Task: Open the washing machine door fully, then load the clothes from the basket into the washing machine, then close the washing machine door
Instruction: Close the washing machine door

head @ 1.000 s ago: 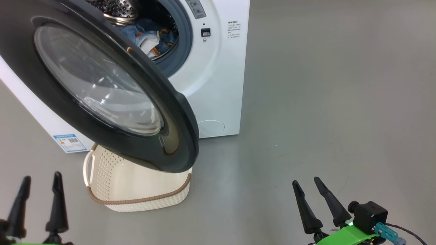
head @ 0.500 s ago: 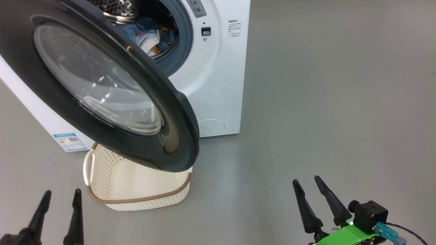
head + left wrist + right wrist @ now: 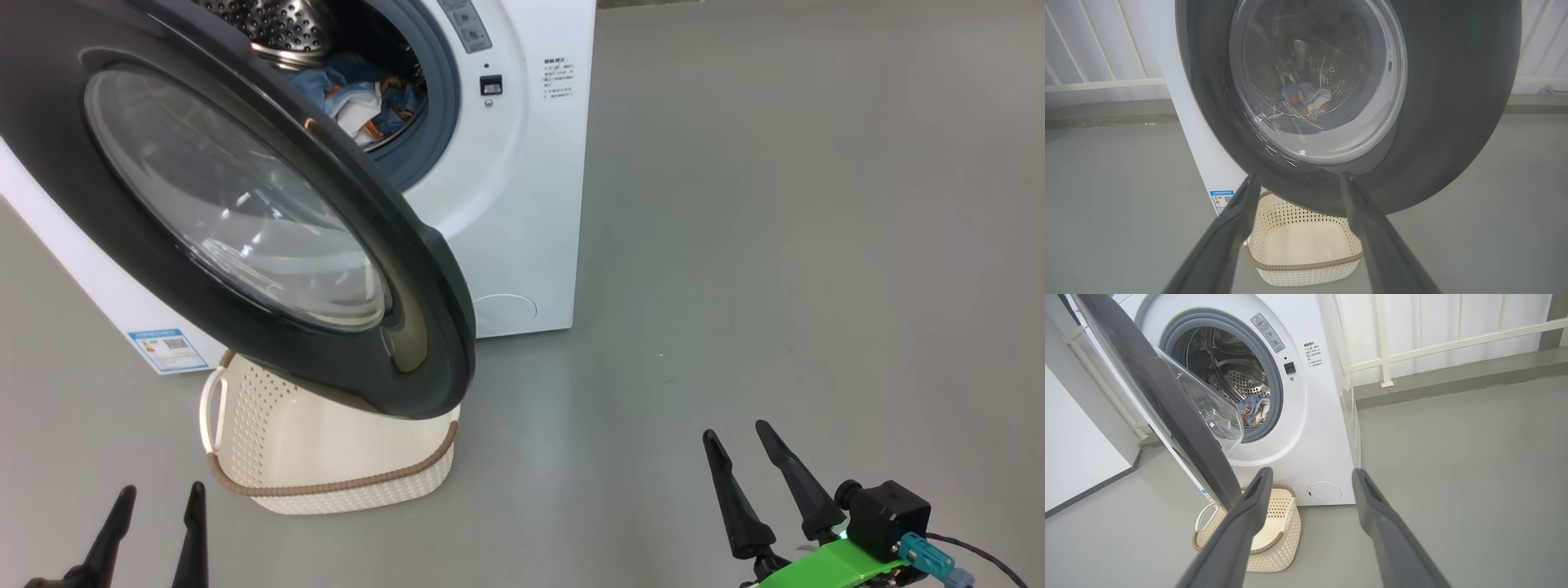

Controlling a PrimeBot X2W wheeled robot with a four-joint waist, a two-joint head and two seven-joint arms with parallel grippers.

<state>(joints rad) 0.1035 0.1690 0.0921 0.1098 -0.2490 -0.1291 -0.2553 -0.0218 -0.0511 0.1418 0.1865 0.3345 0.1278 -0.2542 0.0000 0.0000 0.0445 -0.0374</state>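
1. The washing machine door [image 3: 245, 204] stands swung open from the white washing machine [image 3: 522, 204], its glossy black rim overhanging the cream basket [image 3: 359, 496] on the grey floor [image 3: 775, 245].
2. The light blue printed clothes [image 3: 359, 98] lie inside the perforated steel drum [image 3: 277, 24].
3. The left gripper [image 3: 162, 490] and right gripper [image 3: 735, 430] hover low, well apart from the machine, jaws spread wide and holding nothing.

Cannot see basket's [image 3: 269, 425] far part, hidden behind door [image 3: 245, 204]; cannot read sticker's [image 3: 167, 349] small print; cannot see door's top, cut off.
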